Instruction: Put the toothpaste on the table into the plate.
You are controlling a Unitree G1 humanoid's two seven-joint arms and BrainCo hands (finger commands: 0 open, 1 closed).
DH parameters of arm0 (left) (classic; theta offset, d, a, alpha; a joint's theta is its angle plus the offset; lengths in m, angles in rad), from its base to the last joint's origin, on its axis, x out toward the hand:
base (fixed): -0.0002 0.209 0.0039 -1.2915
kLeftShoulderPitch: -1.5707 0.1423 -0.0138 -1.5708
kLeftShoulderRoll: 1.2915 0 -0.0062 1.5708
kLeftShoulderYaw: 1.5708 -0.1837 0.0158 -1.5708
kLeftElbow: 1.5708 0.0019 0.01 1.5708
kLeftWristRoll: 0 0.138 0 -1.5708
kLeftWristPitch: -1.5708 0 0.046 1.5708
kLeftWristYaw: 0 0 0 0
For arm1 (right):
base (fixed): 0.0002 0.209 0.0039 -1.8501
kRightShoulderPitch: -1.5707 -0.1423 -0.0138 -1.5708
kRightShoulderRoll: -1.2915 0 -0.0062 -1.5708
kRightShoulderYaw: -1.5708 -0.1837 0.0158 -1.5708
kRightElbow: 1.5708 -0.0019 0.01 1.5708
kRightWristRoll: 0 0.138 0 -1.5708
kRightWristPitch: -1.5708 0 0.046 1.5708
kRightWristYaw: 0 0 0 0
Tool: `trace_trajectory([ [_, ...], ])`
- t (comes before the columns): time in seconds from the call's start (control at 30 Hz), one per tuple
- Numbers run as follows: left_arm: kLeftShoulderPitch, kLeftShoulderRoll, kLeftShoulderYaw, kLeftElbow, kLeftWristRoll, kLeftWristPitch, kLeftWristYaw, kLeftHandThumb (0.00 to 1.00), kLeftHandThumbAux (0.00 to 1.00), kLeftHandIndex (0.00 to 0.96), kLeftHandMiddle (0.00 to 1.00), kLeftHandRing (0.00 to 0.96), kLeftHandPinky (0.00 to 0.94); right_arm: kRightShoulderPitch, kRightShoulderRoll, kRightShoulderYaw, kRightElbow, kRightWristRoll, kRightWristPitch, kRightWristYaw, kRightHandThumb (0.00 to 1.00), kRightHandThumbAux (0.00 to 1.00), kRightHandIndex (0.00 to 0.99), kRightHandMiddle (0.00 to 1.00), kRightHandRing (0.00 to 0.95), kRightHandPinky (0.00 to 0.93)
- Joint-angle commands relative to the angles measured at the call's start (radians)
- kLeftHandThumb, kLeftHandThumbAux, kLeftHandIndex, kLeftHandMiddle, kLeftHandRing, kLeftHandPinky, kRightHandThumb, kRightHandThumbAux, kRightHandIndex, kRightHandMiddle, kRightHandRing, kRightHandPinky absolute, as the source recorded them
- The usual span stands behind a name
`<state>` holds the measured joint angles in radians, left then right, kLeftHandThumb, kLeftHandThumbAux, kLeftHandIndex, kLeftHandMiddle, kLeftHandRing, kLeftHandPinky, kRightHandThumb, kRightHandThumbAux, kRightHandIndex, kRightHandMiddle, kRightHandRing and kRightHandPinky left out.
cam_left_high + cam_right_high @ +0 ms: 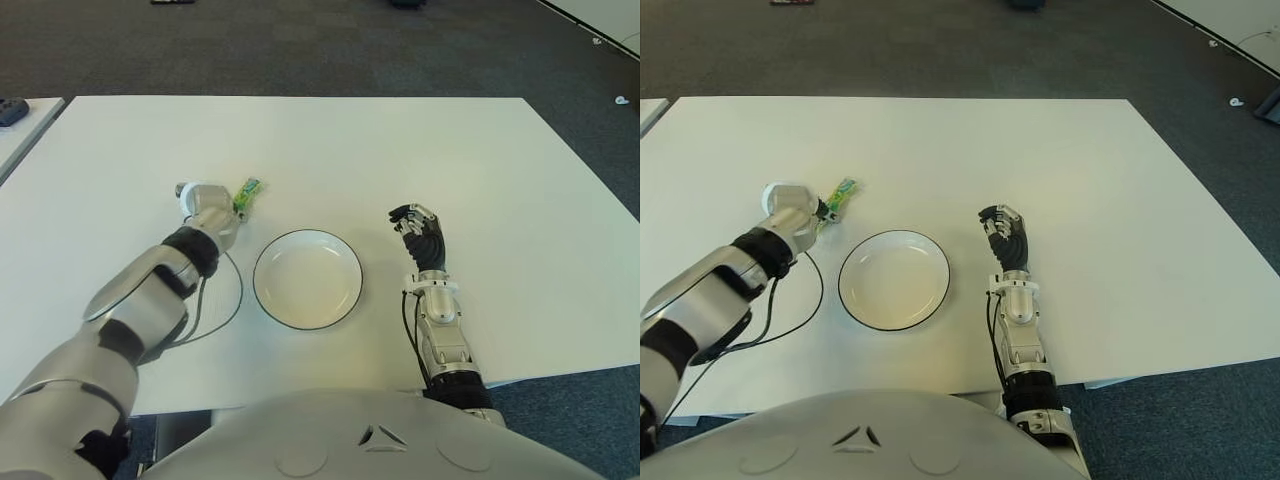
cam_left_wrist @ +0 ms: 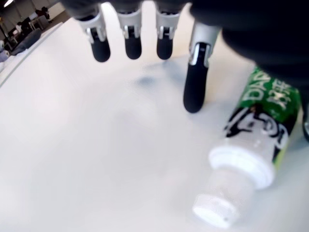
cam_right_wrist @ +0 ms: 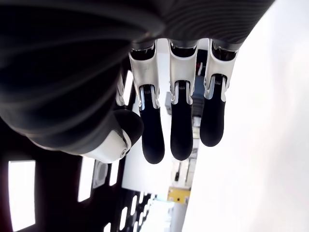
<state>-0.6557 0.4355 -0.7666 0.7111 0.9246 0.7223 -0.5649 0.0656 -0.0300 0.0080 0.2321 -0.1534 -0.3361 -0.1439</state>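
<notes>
A wide white table fills the middle of the view. Dark grey carpet floor runs from 10 to 2 o'clock beyond it. At 9 o'clock, the corner of a second white table bears a dark object.

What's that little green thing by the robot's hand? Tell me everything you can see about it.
It is a small toothpaste tube, green with white and black print, glossy like plastic, ending in a white collar and a frosted cap. It lies flat on the white table, just beyond the left hand and up-left of the white plate, not in it. The hand's fingers hang open beside the tube; none clearly grips it, and whether the hand touches it cannot be told. The right hand shows right of the plate.
</notes>
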Motion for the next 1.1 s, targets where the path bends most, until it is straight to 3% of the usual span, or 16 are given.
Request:
trace_trajectory([
  [0.03, 0.066, 0.035, -0.007, -0.098, 0.019, 0.016, -0.048, 0.102, 0.446, 0.378, 0.068, 0.0, 0.0, -0.005, -0.003, -0.007, 0.011, 0.012, -0.004, 0.005, 0.704, 0.731, 0.428, 0.46, 0.437, 0.451],
  [0.3, 0.115, 0.059, 0.006, -0.211, 0.051, 0.068, -0.051, 0.238, 0.477, 0.379, 0.089, 0.004, 0.016, 0.006, 0.002, -0.011, -0.007, 0.002, 0.002, -0.009, 0.704, 0.732, 0.428, 0.466, 0.445, 0.464],
  [0.53, 0.151, 0.051, 0.038, -0.263, 0.071, 0.122, 0.02, 0.385, 0.538, 0.459, 0.139, 0.059, 0.102, 0.013, 0.006, -0.013, -0.019, -0.001, 0.011, -0.016, 0.705, 0.732, 0.428, 0.471, 0.452, 0.47],
  [0.6, 0.157, 0.021, 0.07, -0.229, 0.06, 0.134, 0.115, 0.409, 0.557, 0.472, 0.151, 0.073, 0.123, 0.015, 0.006, -0.014, -0.022, -0.003, 0.017, -0.019, 0.705, 0.732, 0.428, 0.471, 0.452, 0.467],
  [0.67, 0.156, -0.015, 0.106, -0.166, 0.037, 0.13, 0.22, 0.58, 0.642, 0.447, 0.174, 0.104, 0.162, 0.017, 0.007, -0.015, -0.026, -0.006, 0.025, -0.023, 0.706, 0.732, 0.428, 0.469, 0.451, 0.461],
  [0.77, 0.157, -0.044, 0.139, -0.121, 0.02, 0.128, 0.305, 0.66, 0.683, 0.435, 0.195, 0.134, 0.203, 0.019, 0.007, -0.016, -0.031, -0.008, 0.033, -0.027, 0.706, 0.732, 0.428, 0.467, 0.446, 0.45],
  [0.97, 0.193, -0.081, 0.199, -0.128, -0.001, 0.129, 0.443, 0.695, 0.706, 0.428, 0.224, 0.177, 0.235, 0.026, 0.01, -0.019, -0.041, -0.007, 0.042, -0.035, 0.707, 0.732, 0.428, 0.467, 0.442, 0.456],
  [1.1, 0.205, -0.087, 0.214, -0.129, -0.013, 0.117, 0.482, 0.699, 0.709, 0.429, 0.235, 0.195, 0.25, 0.028, 0.01, -0.019, -0.046, -0.007, 0.046, -0.036, 0.707, 0.732, 0.428, 0.467, 0.444, 0.464],
])
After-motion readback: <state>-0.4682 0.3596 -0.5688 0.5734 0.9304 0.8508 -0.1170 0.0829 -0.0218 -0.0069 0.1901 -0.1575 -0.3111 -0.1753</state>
